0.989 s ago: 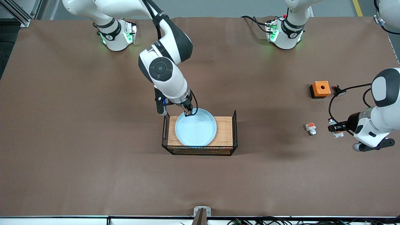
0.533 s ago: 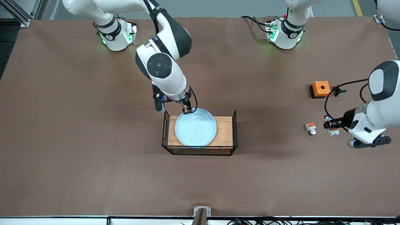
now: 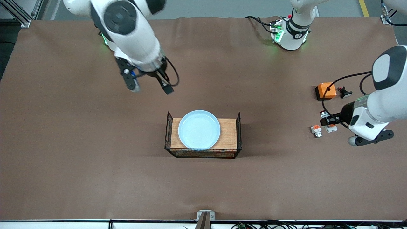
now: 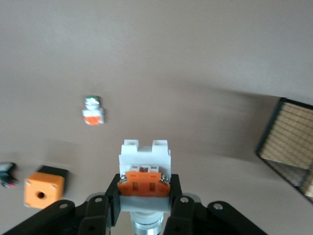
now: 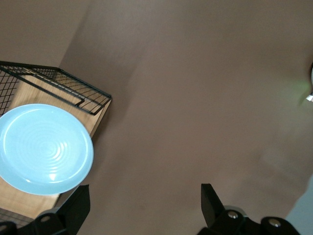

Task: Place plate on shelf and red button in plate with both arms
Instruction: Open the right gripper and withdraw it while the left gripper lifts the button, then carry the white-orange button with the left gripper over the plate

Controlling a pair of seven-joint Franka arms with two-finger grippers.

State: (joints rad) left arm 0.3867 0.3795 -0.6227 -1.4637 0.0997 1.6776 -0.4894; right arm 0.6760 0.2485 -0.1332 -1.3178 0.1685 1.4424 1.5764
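The pale blue plate (image 3: 199,129) lies flat on the wooden board of a black wire rack (image 3: 227,133); it also shows in the right wrist view (image 5: 44,148). My right gripper (image 3: 151,86) is open and empty, high over bare table toward its own base, well clear of the plate; its jaws stand wide apart in the right wrist view (image 5: 144,210). My left gripper (image 3: 327,121) is shut on the red button (image 3: 330,128), held in the air beside a stubby white-and-orange piece. In the left wrist view the button (image 4: 145,169) sits clamped between the fingers (image 4: 145,196).
The stubby white-and-orange piece (image 3: 316,130) lies on the table at the left arm's end. An orange square box with a hole (image 3: 326,90) and a small black part (image 3: 344,92) lie farther from the camera. The rack's wire end walls (image 3: 239,128) stand upright.
My right gripper has let go of the plate's rim, opened and risen away toward its base. My left gripper has carried the red button toward the stubby piece.
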